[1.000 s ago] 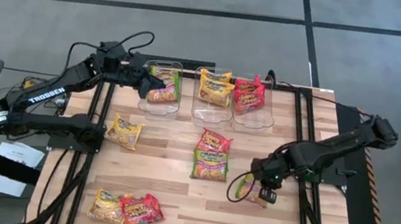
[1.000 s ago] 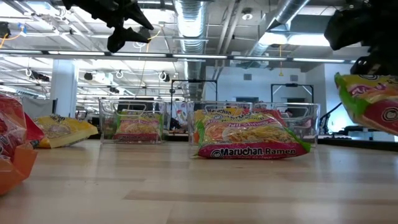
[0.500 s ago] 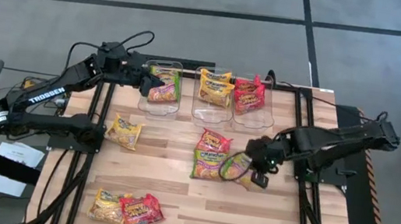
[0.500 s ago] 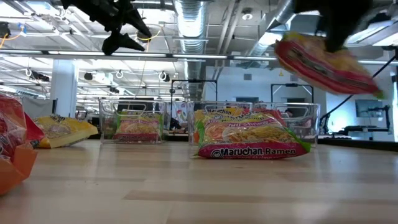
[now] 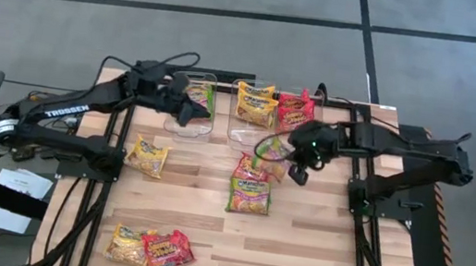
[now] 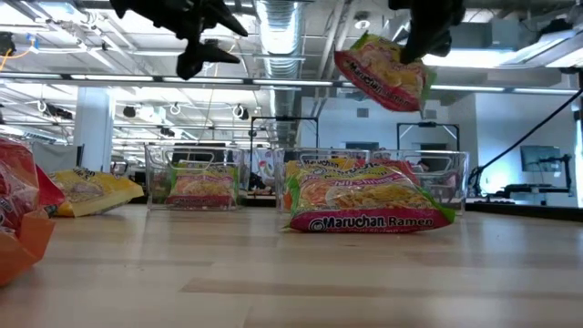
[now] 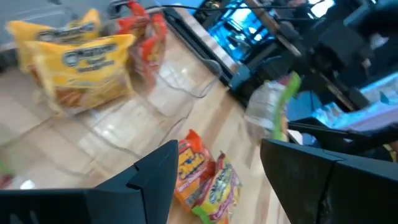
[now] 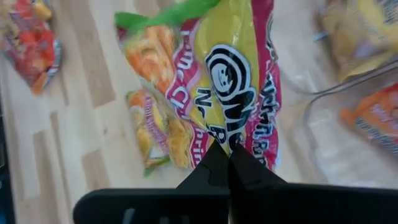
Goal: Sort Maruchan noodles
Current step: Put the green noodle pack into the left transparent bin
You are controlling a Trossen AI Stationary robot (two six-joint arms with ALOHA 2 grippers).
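One green packet pinched, label partly hidden

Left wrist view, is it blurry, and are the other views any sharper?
Left wrist view: motion-smeared, the yellow packets and clear bin streaked. Right wrist view: carried green-edged packet readable, its surroundings soft. Low view: bright ceiling lights, the table packet crisp. High view: evenly lit.

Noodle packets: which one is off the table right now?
The green-edged packet pinched in the right end effector, hanging in the air in front of the middle and right bins. Every other packet lies on the tabletop or sits in a bin.
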